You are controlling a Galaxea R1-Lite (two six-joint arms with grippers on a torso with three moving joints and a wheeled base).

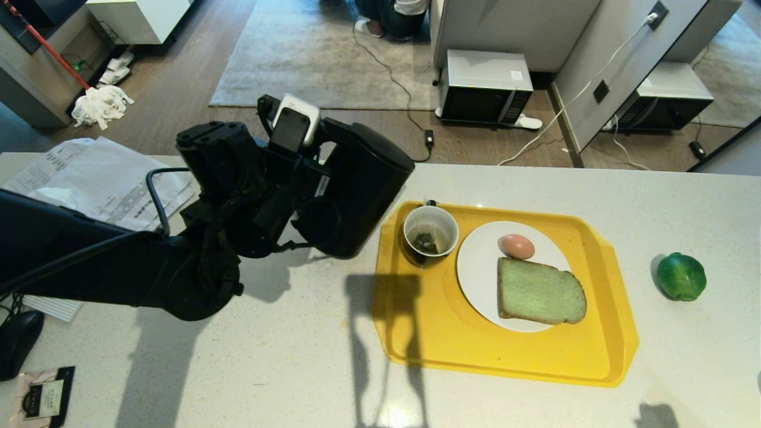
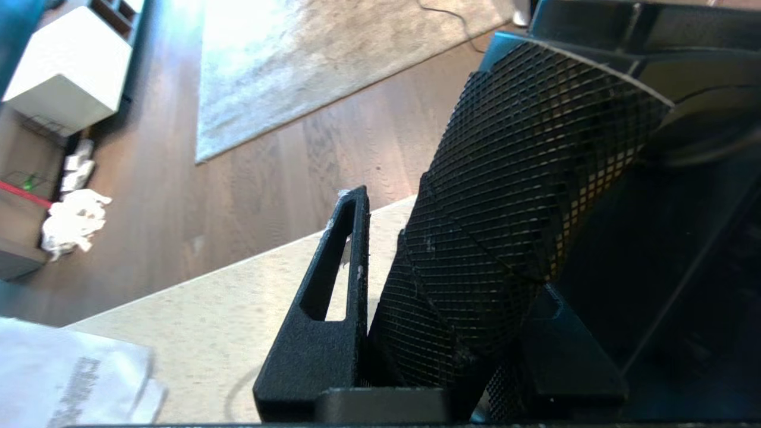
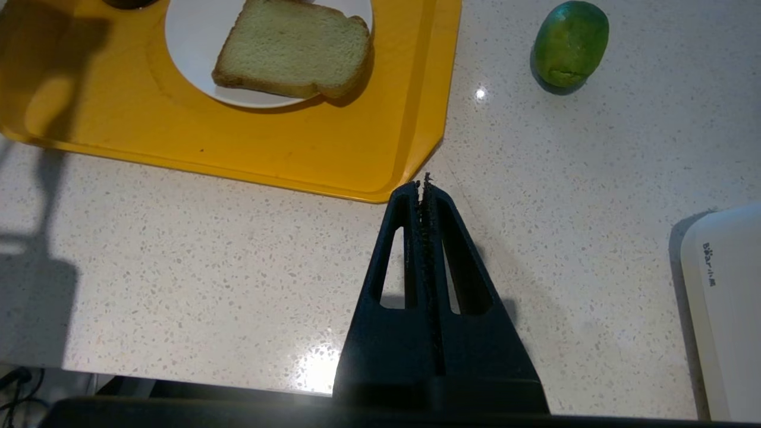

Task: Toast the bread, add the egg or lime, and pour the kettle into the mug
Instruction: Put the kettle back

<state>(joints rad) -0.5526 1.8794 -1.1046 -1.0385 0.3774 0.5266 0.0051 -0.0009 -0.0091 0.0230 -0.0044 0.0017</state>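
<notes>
Head view: pale speckled table (image 1: 250, 368), wood floor and grey rug (image 1: 321, 53) beyond, microwave (image 1: 484, 86) on the floor by the wall, papers (image 1: 101, 181) at the table's far left corner. Yellow tray (image 1: 428, 333) at centre carrying the mug (image 1: 430, 235), a white plate (image 1: 478, 267), the bread (image 1: 540, 291) flat on that plate and an egg (image 1: 516, 245) touching the bread's far edge. Lime (image 1: 681, 276) alone on the table, well right of the tray. Left end effector (image 1: 309, 205) clamped on the kettle (image 1: 362, 190), kettle tipped toward the mug, just left of the tray, lifted off the table.

Left wrist view: left end effector (image 2: 416, 333) part-spread, fingers (image 2: 324, 333) pinching the kettle's mesh-wrapped handle (image 2: 511, 196); table edge, floor, rug and white cabinet (image 2: 65, 65) behind.

Right wrist view: right end effector (image 3: 427, 184) pressed together, empty, hanging over bare table just off the tray's (image 3: 333, 148) near corner; bread (image 3: 294, 47) on the plate (image 3: 190, 53), lime (image 3: 569, 41) apart on the table; white appliance (image 3: 725, 309) at the edge.
</notes>
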